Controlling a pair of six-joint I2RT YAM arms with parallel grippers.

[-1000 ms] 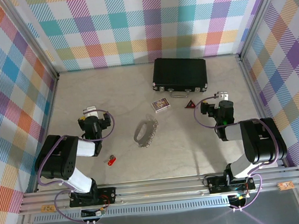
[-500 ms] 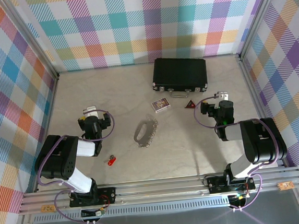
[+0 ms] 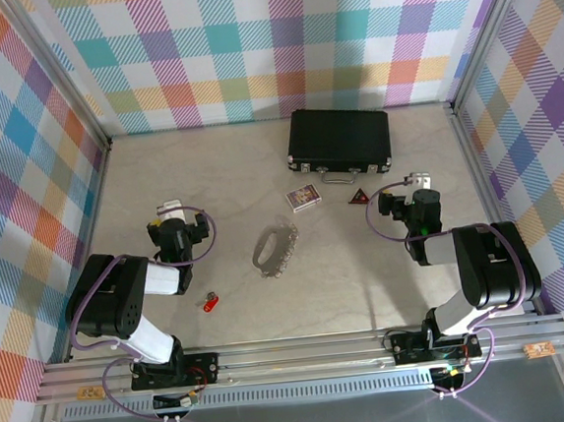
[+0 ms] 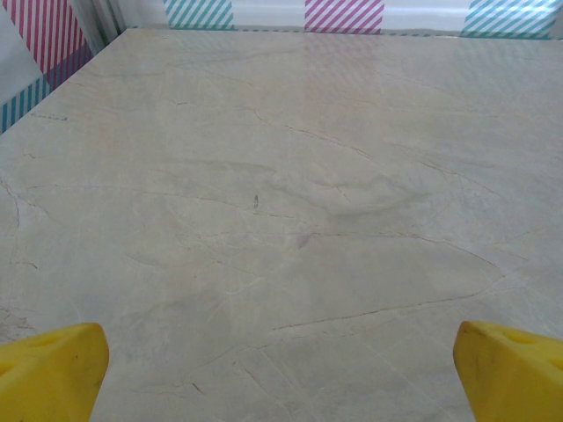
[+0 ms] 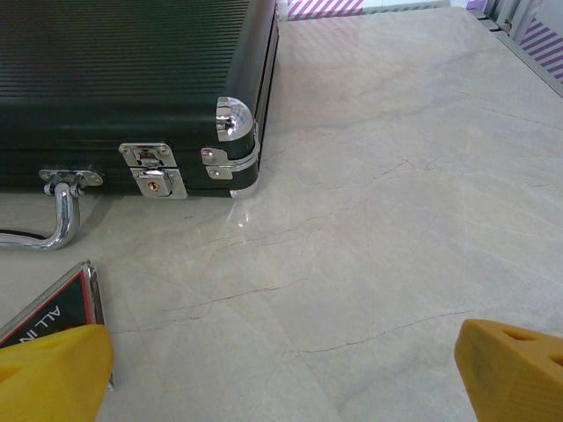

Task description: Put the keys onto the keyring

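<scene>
Keyring [image 3: 275, 248] lies mid-table, red key [image 3: 210, 302] at its eight o'clock; left gripper [image 3: 170, 208] and right gripper [image 3: 418, 178] spread wide, empty.

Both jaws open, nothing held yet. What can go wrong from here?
The key is tiny, flat on the table, close beside the left arm and behind its jaws: awkward reach, easy slip.
The thin keyring lies loose: it may slide during threading.
The red triangle might be mistaken for the key.
</scene>
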